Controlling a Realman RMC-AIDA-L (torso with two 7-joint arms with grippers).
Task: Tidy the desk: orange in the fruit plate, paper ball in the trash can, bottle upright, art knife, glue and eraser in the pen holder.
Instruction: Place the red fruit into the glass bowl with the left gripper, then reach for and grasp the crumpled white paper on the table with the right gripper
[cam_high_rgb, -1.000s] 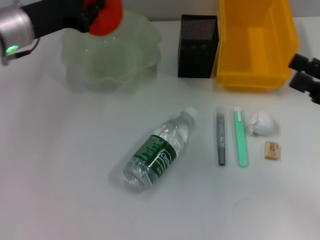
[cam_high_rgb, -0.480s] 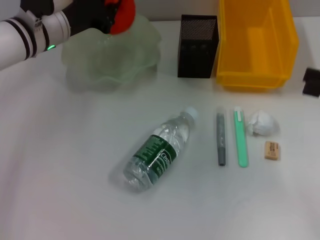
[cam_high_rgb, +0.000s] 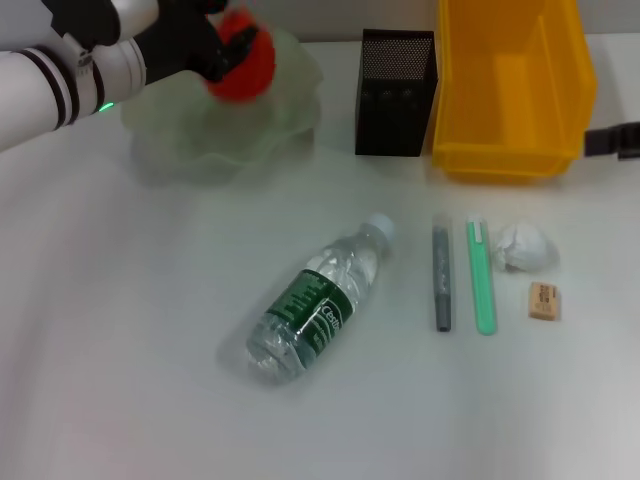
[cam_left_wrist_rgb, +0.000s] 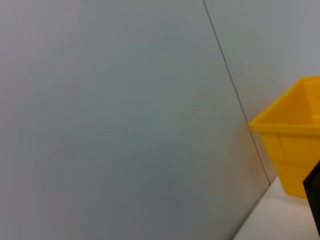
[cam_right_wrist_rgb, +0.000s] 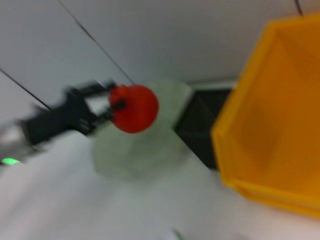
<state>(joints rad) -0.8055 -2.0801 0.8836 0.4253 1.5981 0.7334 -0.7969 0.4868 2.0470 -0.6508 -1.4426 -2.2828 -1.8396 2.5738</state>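
Observation:
My left gripper (cam_high_rgb: 222, 50) is opening to let go of the red-orange orange (cam_high_rgb: 245, 68) just over the pale-green fruit plate (cam_high_rgb: 200, 140) at the back left. The right wrist view shows the same orange (cam_right_wrist_rgb: 134, 108) in the left gripper (cam_right_wrist_rgb: 107, 107) above the plate (cam_right_wrist_rgb: 145, 145). The bottle (cam_high_rgb: 315, 310) lies on its side mid-table, cap toward the back right. The paper ball (cam_high_rgb: 525, 247), the tan eraser (cam_high_rgb: 543, 300), a green art knife (cam_high_rgb: 482, 277) and a grey glue stick (cam_high_rgb: 441, 277) lie at the right. My right gripper (cam_high_rgb: 610, 140) shows only as a black sliver at the right edge.
The black mesh pen holder (cam_high_rgb: 396, 92) stands at the back centre, touching the yellow trash can (cam_high_rgb: 510, 90) to its right. The left wrist view shows a grey wall, a corner of the trash can (cam_left_wrist_rgb: 295, 135), a strip of table and the pen holder's edge.
My left gripper has lowered the orange toward the inside of the fruit plate. My right arm has shifted at the right edge, leaving only a thin dark strip in view.

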